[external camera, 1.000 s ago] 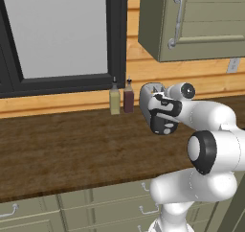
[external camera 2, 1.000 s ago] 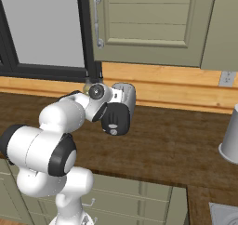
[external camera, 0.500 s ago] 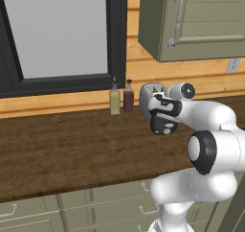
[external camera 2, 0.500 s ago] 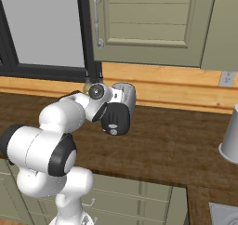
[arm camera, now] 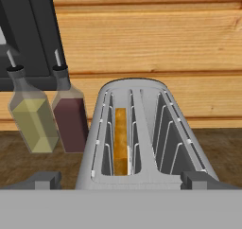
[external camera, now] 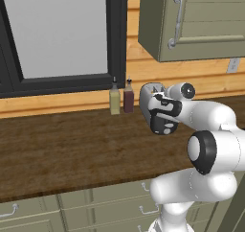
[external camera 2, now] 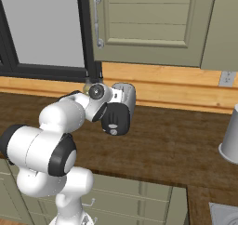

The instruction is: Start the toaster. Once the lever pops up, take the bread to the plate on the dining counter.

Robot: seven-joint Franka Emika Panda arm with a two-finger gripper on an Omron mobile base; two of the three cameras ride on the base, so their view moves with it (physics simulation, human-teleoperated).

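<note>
At the far left of the hand view stand two small bottles, a pale yellow bottle (arm camera: 29, 124) and just beside it a dark red bottle (arm camera: 71, 114), on the wooden desk (arm camera: 14, 164) against the wall. Right of them sits the toaster (arm camera: 142, 133), the bread (arm camera: 120, 140) upright in its left slot. Low at both edges, the claw (arm camera: 122, 180) hangs spread wide, its fingertips (arm camera: 45, 180) either side of the toaster, pinching nothing
</note>
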